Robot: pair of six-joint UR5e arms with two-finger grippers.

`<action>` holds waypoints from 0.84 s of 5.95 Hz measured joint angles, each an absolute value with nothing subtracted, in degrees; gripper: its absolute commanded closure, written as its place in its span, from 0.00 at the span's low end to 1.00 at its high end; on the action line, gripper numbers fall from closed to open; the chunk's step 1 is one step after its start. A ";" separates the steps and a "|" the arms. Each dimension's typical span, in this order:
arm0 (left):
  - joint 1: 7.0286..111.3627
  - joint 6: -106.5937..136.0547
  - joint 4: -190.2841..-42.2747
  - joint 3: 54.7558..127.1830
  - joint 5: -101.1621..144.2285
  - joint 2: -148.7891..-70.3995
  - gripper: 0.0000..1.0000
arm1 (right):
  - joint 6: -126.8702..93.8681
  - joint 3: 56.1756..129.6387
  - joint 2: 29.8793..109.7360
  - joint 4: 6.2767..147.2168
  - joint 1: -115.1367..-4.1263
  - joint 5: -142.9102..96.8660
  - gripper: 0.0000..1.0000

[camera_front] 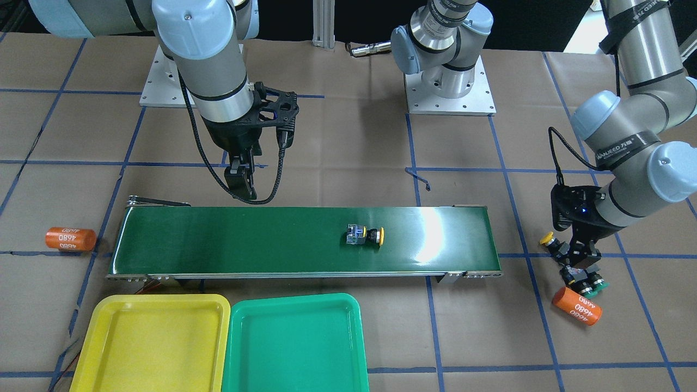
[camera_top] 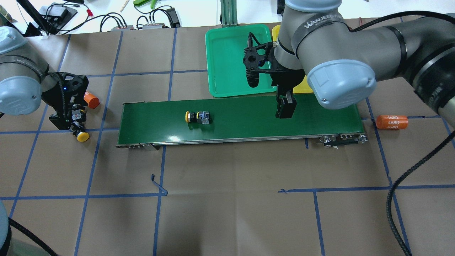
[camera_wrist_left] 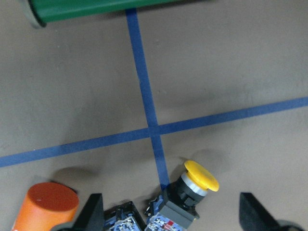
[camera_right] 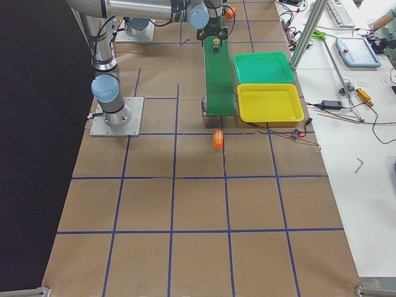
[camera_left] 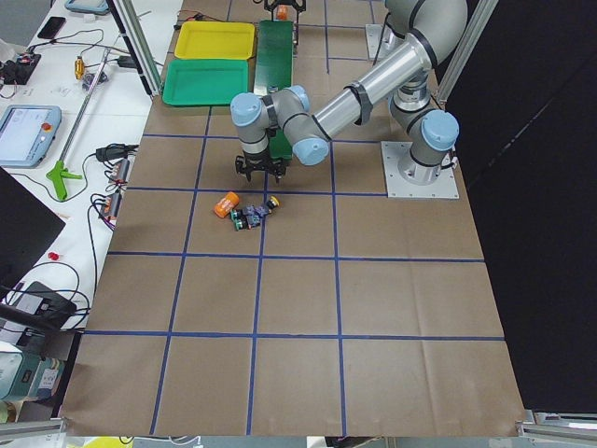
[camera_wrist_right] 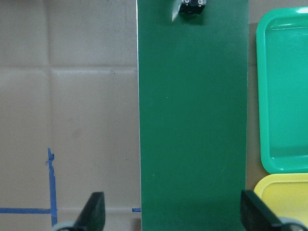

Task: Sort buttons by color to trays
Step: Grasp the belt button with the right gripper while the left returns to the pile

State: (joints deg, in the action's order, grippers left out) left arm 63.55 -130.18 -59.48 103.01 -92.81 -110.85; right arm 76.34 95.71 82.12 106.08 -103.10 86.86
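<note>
Overhead exterior view has the left pincer [camera_wrist_left: 172, 204] low over the brown paper-covered tabletop [camera_top: 227, 213], just off the left end of the long green conveyor belt [camera_top: 249, 113]. The left wrist camera shows its two fingers [camera_wrist_left: 94, 211] spread wide apart and pinching nothing. A yellow button [camera_wrist_left: 192, 192] lies on its side on the paper between the fingers, clear of both, with its cap tilted away from the camera. The dark body of another button [camera_wrist_left: 122, 219] sits just beside it, its cap out of that frame. The front-facing camera shows a green button [camera_front: 596, 284] in the same cluster, partly hidden by the pincer. An orange cylinder [camera_front: 577, 306] marked 4680 lies right next to it. The second yellow button [camera_top: 198, 117] rests on its side on the belt, nearer the left end than the right. The right pincer [camera_wrist_right: 171, 202] hangs over the belt, a little right of its middle. Its fingers [camera_wrist_right: 94, 211] are also spread and empty, well apart from the button on the belt. The yellow tray [camera_front: 152, 348] and the green tray [camera_front: 294, 343] sit side by side on the far side of the belt from the robot, and both hold nothing. A second orange cylinder [camera_top: 391, 122] lies on the paper just past the belt's right end.
</note>
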 measured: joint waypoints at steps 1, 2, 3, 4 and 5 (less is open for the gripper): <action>62.75 -138.52 -56.88 103.19 -92.81 -112.97 0.03 | 75.11 95.45 79.53 109.65 -104.78 86.91 0.00; 61.78 -143.87 -54.75 103.48 -92.81 -114.71 0.03 | 73.10 95.33 76.13 114.38 -107.13 87.06 0.00; 61.07 -145.92 -52.87 103.91 -92.84 -116.06 0.05 | 70.97 95.32 73.16 118.12 -109.04 87.12 0.00; 60.61 -146.49 -51.29 104.35 -92.88 -117.20 0.24 | 69.53 95.32 70.68 120.76 -110.02 87.11 0.00; 59.74 -146.61 -50.15 104.86 -92.84 -118.10 0.77 | 68.60 95.38 68.60 122.64 -110.36 87.22 0.00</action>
